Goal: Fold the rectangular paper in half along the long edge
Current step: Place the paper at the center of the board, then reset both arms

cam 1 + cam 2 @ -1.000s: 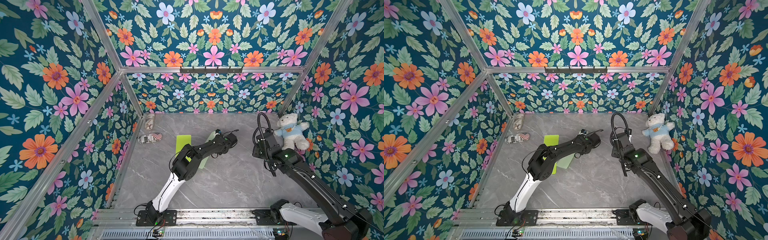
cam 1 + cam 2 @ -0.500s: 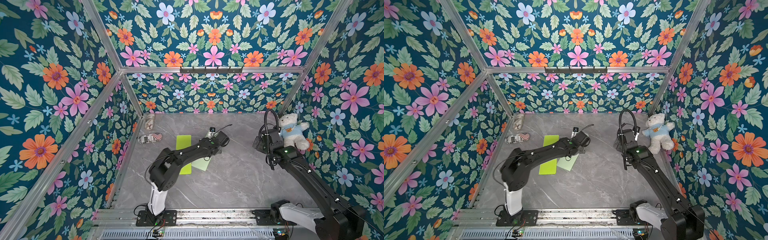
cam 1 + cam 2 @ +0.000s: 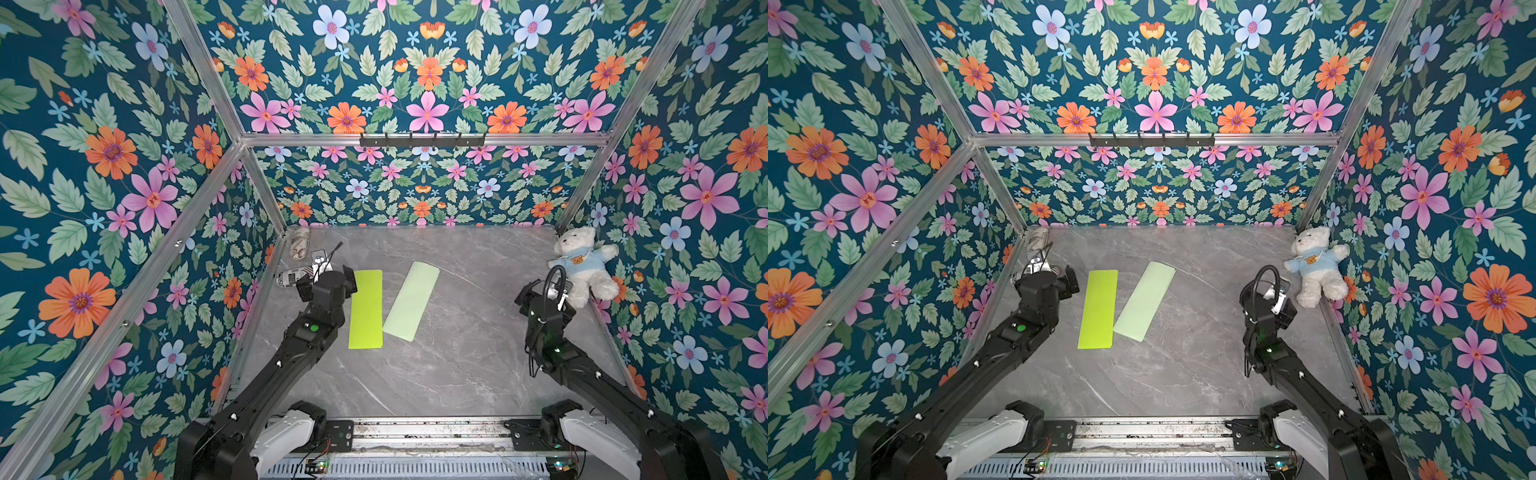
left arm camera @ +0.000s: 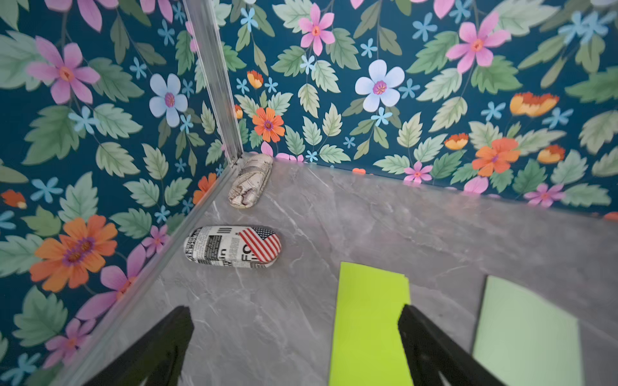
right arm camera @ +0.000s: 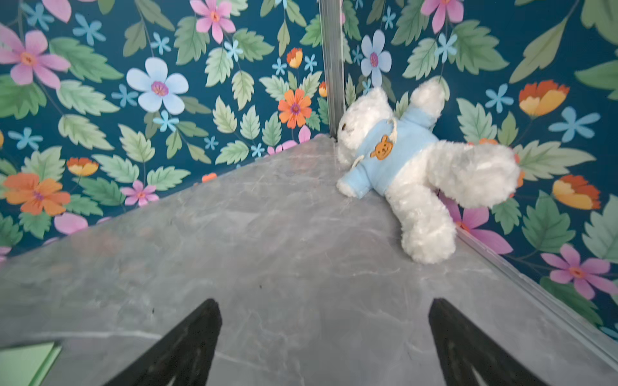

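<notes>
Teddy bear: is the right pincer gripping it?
No, the right pincer stands open and empty, apart from the teddy bear.

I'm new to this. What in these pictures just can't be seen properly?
- Flag-printed oval case: both top views, mostly hidden behind the left arm.
- Pale green paper strip: right wrist view, only a corner shows; the frame edge cuts it.
- Lime-yellow paper strip: left wrist view, near end cut by the frame edge.

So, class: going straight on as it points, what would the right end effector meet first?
Probably the teddy bear by the corner, as the right end effector points nearly level.
</notes>
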`<state>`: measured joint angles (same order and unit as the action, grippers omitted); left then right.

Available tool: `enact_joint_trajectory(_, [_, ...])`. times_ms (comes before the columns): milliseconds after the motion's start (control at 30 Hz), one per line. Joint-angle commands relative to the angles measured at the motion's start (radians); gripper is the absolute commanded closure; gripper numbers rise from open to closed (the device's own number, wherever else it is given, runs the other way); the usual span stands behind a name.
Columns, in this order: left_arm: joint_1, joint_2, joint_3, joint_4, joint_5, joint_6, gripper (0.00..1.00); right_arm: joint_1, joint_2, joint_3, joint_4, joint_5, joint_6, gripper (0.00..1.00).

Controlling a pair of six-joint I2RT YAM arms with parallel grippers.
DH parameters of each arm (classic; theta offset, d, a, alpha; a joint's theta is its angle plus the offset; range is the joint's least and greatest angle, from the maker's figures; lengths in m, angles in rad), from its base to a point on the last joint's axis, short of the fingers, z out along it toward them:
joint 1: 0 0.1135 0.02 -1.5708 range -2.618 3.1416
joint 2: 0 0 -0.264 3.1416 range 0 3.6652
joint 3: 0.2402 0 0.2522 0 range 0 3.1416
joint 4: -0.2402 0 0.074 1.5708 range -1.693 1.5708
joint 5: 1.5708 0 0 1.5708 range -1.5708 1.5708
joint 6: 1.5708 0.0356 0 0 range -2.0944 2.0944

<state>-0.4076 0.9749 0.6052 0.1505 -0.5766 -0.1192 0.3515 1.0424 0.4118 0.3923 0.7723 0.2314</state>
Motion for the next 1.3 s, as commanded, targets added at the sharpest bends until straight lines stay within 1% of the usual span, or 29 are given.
enact_joint_trajectory(0, [0.083, -0.056, -0.183, 0.413, -0.069, 0.243, 0.00, -0.010, 0.068, -0.044, 0.109, 0.072, -0.053, 0.01])
enact_joint_trajectory(67, [0.173, -0.042, -0.239, 0.437, 0.009, 0.184, 0.00, -0.024, 0.083, -0.120, 0.277, 0.008, -0.086, 0.01])
enact_joint_trajectory(100, [0.225, -0.006, -0.248, 0.429, 0.085, 0.159, 0.00, -0.036, 0.105, -0.140, 0.339, -0.019, -0.099, 0.01])
enact_joint_trajectory(133, [0.264, 0.052, -0.242, 0.413, 0.113, 0.147, 0.00, -0.049, 0.135, -0.148, 0.375, -0.031, -0.096, 0.01])
enact_joint_trajectory(167, [0.291, 0.109, -0.234, 0.401, 0.117, 0.143, 0.00, -0.060, 0.156, -0.156, 0.406, -0.038, -0.097, 0.01])
enact_joint_trajectory(200, [0.316, 0.171, -0.226, 0.392, 0.127, 0.144, 0.00, -0.070, 0.175, -0.179, 0.478, -0.038, -0.101, 0.01])
enact_joint_trajectory(267, [0.352, 0.251, -0.248, 0.480, 0.188, 0.118, 0.00, -0.094, 0.193, -0.249, 0.649, -0.078, -0.099, 0.01])
enact_joint_trajectory(300, [0.370, 0.275, -0.280, 0.575, 0.244, 0.097, 0.00, -0.111, 0.205, -0.261, 0.699, -0.120, -0.114, 0.01])
enact_joint_trajectory(333, [0.385, 0.308, -0.312, 0.676, 0.278, 0.079, 0.00, -0.116, 0.209, -0.233, 0.629, -0.132, -0.097, 0.01])
enact_joint_trajectory(400, [0.405, 0.398, -0.336, 0.837, 0.338, 0.084, 0.00, -0.133, 0.220, -0.222, 0.629, -0.176, -0.101, 0.01])
enact_joint_trajectory(433, [0.410, 0.444, -0.311, 0.861, 0.361, 0.090, 0.00, -0.139, 0.215, -0.220, 0.615, -0.205, -0.106, 0.01])
enact_joint_trajectory(467, [0.424, 0.461, -0.270, 0.786, 0.426, 0.078, 0.00, -0.140, 0.208, -0.229, 0.625, -0.247, -0.123, 0.01])
enact_joint_trajectory(500, [0.436, 0.489, -0.262, 0.834, 0.503, 0.061, 0.00, -0.140, 0.199, -0.245, 0.657, -0.300, -0.153, 0.01])
enact_joint_trajectory(533, [0.436, 0.528, -0.279, 0.928, 0.543, 0.076, 0.01, -0.140, 0.183, -0.262, 0.670, -0.324, -0.162, 0.01])
enact_joint_trajectory(567, [0.436, 0.552, -0.269, 0.907, 0.538, 0.062, 0.00, -0.141, 0.171, -0.276, 0.681, -0.330, -0.156, 0.01])
enact_joint_trajectory(633, [0.434, 0.597, -0.282, 0.970, 0.599, 0.101, 0.00, -0.141, 0.158, -0.297, 0.713, -0.326, -0.155, 0.01])
enact_joint_trajectory(700, [0.433, 0.640, -0.347, 1.162, 0.581, 0.090, 0.00, -0.141, 0.139, -0.324, 0.745, -0.329, -0.156, 0.01])
enact_joint_trajectory(767, [0.437, 0.617, -0.363, 1.136, 0.570, 0.072, 0.00, -0.140, 0.112, -0.356, 0.780, -0.346, -0.164, 0.01])
enact_joint_trajectory(833, [0.436, 0.628, -0.382, 1.195, 0.573, 0.079, 0.00, -0.141, 0.066, -0.431, 0.883, -0.405, -0.195, 0.01])
enact_joint_trajectory(867, [0.436, 0.625, -0.383, 1.187, 0.550, 0.074, 0.00, -0.141, 0.040, -0.462, 0.913, -0.412, -0.194, 0.01])
enact_joint_trajectory(933, [0.435, 0.620, -0.370, 1.154, 0.536, 0.068, 0.00, -0.141, 0.005, -0.503, 0.953, -0.379, -0.171, 0.01])
enact_joint_trajectory(967, [0.435, 0.623, -0.366, 1.153, 0.539, 0.070, 0.00, -0.141, 0.004, -0.499, 0.942, -0.360, -0.158, 0.01])
enact_joint_trajectory(1033, [0.435, 0.623, -0.364, 1.148, 0.541, 0.070, 0.00, -0.163, 0.041, -0.472, 0.941, -0.371, -0.146, 0.01])
enact_joint_trajectory(1067, [0.435, 0.621, -0.364, 1.145, 0.542, 0.070, 0.00, -0.163, 0.045, -0.454, 0.904, -0.377, -0.151, 0.01])
enact_joint_trajectory(1100, [0.435, 0.621, -0.363, 1.144, 0.548, 0.074, 0.00, -0.163, 0.044, -0.441, 0.871, -0.411, -0.163, 0.01])
enact_joint_trajectory(1133, [0.435, 0.622, -0.363, 1.145, 0.558, 0.077, 0.00, -0.163, 0.051, -0.440, 0.884, -0.453, -0.182, 0.01])
enact_joint_trajectory(1200, [0.435, 0.623, -0.361, 1.144, 0.574, 0.084, 0.00, -0.163, 0.048, -0.453, 0.906, -0.463, -0.187, 0.01])
enact_joint_trajectory(1233, [0.435, 0.623, -0.360, 1.142, 0.577, 0.085, 0.00, -0.164, 0.031, -0.445, 0.867, -0.460, -0.178, 0.01])
enact_joint_trajectory(1267, [0.435, 0.624, -0.358, 1.141, 0.578, 0.085, 0.00, -0.167, 0.018, -0.409, 0.771, -0.457, -0.164, 0.01])
